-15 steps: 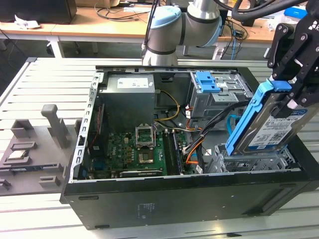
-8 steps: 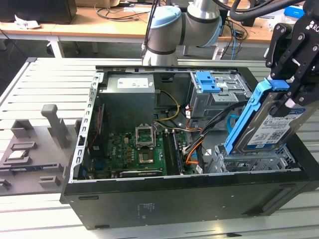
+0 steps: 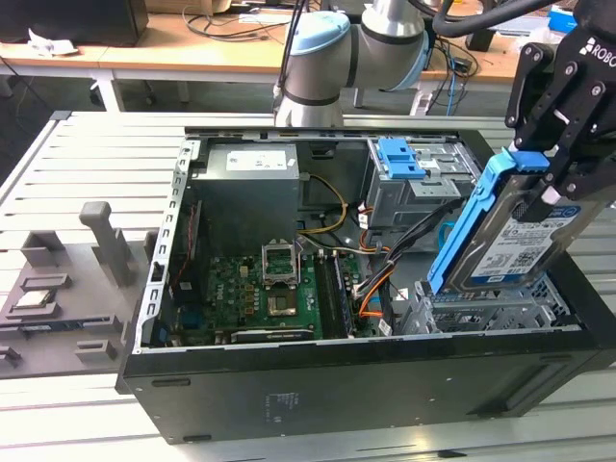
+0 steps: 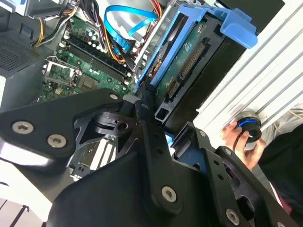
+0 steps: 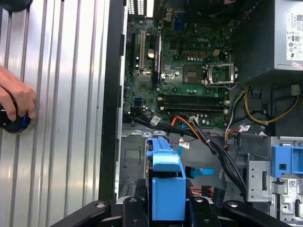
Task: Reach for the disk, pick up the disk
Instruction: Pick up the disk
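One black end effector (image 3: 551,178) is closed on the disk (image 3: 515,241), its fingers pinching the upper end of the drive at the blue bracket (image 3: 474,217). The disk hangs tilted above the metal drive cage (image 3: 500,308) at the exterior view's right end of the open computer case (image 3: 366,385), its labelled silver face turned toward the near side and its lower end just over the cage; whether it still touches the cage I cannot tell. In the second wrist view the end effector's linkages (image 4: 142,142) frame the disk (image 4: 189,71), whose connector edge and green circuit board face the camera, with the blue bracket tab (image 4: 239,26) at its far end. In the first wrist view the blue bracket (image 5: 165,189) sits between the fingers, below the motherboard (image 5: 189,80) in the picture.

The arm (image 3: 327,48) reaches in from the far side of the table (image 3: 87,154), bending over the case toward the exterior view's right. A person's hand (image 5: 16,101) rests on a small round knob (image 5: 14,124) on the slatted table beside the case.
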Tool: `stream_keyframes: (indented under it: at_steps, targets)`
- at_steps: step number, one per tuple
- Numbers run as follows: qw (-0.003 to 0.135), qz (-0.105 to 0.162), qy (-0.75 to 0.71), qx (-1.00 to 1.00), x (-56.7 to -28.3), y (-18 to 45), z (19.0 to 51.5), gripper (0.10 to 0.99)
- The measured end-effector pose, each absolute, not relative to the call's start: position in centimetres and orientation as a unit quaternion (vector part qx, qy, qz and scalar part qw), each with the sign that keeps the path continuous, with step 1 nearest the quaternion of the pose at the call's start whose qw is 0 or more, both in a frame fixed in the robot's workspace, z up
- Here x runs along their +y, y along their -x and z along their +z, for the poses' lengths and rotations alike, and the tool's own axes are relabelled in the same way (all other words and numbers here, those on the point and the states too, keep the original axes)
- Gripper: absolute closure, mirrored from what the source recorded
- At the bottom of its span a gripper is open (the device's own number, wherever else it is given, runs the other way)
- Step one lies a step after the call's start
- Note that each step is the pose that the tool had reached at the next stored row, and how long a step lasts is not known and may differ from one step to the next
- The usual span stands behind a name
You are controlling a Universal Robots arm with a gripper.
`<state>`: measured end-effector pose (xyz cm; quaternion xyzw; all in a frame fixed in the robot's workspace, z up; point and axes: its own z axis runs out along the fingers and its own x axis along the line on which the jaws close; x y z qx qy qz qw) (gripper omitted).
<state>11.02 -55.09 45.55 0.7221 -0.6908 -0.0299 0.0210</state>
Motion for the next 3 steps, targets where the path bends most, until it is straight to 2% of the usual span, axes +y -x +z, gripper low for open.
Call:
stream_keyframes:
  at_steps: [3]
  targets:
    - [0.021, -0.03, -0.722, -0.691, -55.08, -11.02, 45.55, 0.722]
